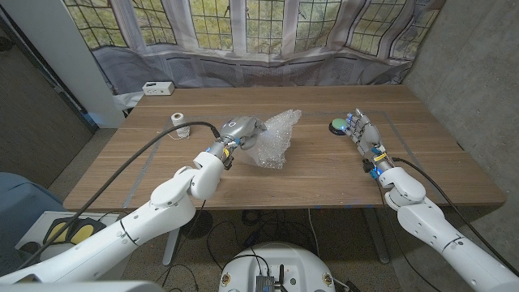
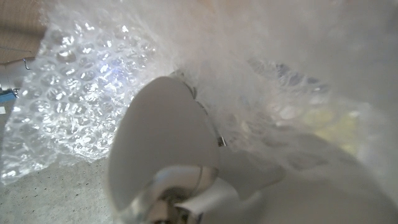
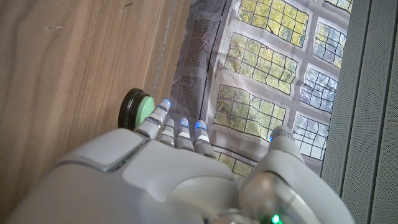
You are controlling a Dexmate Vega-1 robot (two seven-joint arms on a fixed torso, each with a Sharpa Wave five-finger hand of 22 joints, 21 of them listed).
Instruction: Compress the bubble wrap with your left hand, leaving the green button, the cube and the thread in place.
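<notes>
A crumpled sheet of clear bubble wrap (image 1: pixel 276 139) lies at the middle of the wooden table (image 1: pixel 324 174). My left hand (image 1: pixel 241 130) is at its left edge, fingers pushed into the wrap and closed on it. In the left wrist view the bubble wrap (image 2: pixel 81 93) bunches all around that hand (image 2: pixel 174 155). The green button (image 1: pixel 337 125) sits on its black base to the right. My right hand (image 1: pixel 362 135) stands just beside it, fingers apart and holding nothing. The right wrist view shows the button (image 3: pixel 140 109) past the fingertips (image 3: pixel 163 107). A white thread spool (image 1: pixel 178 120) stands at the left.
A small white box (image 1: pixel 157 88) sits at the table's far left corner. A curtain printed with windows (image 1: pixel 268 32) hangs behind the table. Bare wood stretches along the front edge between my arms.
</notes>
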